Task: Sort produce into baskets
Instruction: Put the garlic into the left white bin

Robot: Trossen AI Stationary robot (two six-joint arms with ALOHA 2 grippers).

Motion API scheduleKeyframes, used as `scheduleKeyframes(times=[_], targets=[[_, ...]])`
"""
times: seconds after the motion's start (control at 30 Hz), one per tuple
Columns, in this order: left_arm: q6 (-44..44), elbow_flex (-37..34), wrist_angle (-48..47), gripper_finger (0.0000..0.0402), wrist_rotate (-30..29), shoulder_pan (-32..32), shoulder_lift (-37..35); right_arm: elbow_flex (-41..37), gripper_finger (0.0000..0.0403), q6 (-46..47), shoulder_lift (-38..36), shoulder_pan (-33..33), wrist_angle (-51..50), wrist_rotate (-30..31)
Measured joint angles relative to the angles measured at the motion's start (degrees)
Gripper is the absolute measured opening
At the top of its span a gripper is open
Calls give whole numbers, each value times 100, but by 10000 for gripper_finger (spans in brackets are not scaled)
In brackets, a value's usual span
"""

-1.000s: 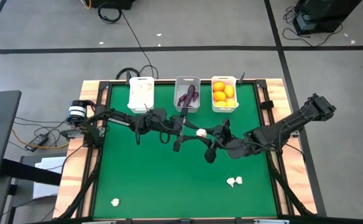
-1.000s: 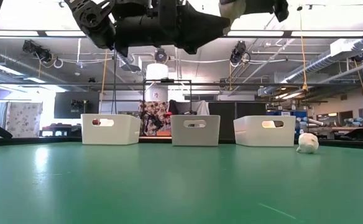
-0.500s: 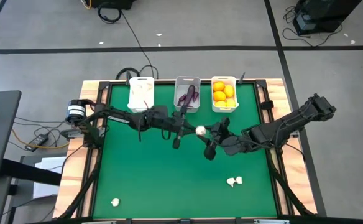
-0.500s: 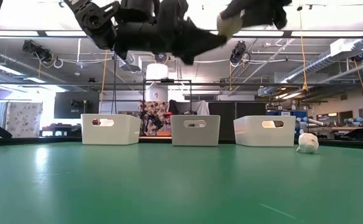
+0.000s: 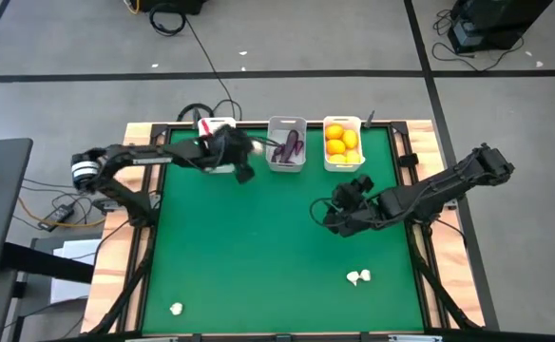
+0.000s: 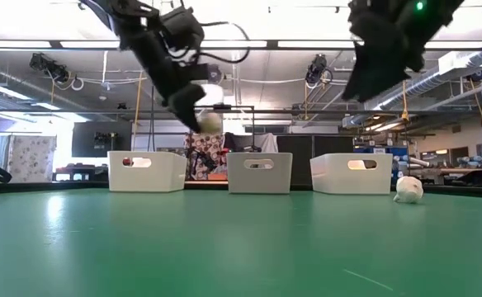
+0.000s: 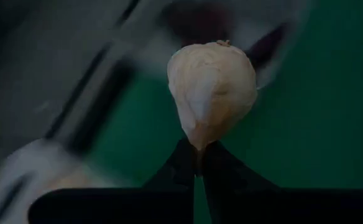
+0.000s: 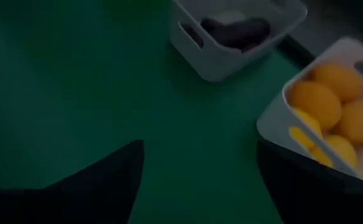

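left end effector (image 5: 246, 150) pinching knobbly off-white garlic bulb (image 7: 211, 90) over gap between far-left and middle white baskets, right end effector (image 5: 335, 211) spread, empty, mid green worktop (image 5: 249, 266), smooth oranges (image 5: 342, 142) in far-right basket (image 5: 342, 164)

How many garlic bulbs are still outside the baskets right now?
3: one garlic bulb held in the left gripper, one near the mat's front-right, one front-left. Any inside the left basket are hidden.

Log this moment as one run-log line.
left gripper: shut on garlic bulb, above gap between left and middle baskets | right gripper: open, empty, mid-table | loose garlic on mat: two spots
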Motion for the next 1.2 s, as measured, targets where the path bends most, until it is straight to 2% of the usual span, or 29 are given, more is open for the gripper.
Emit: scheduleKeyframes(times=[0.07,0.23,0.4,0.5,0.77,0.87,1.0,1.2], targets=[[74,94,-539,19,-313,267,-146,-164,319,122,-2,-6,35,-86],[344,105,-1481,19,-63,1166,-127,-584,316,267,-2,-15,64,-91],[276,98,-1850,24,17,1975,43,-829,316,290,0,-43,48,-503],[180,98,-1801,49,11,2222,45,-853,316,391,0,-37,38,-672],[16,98,-2068,188,-85,2301,42,-854,316,418,0,-32,-91,-1263],[-83,119,-2207,222,-96,2266,36,-853,316,299,0,-50,-253,-1449],[-137,212,-2250,236,-96,2016,32,-866,315,292,0,-156,-424,-1566],[-139,251,-1950,238,-61,1247,29,-1274,315,255,0,-412,204,-1962]])
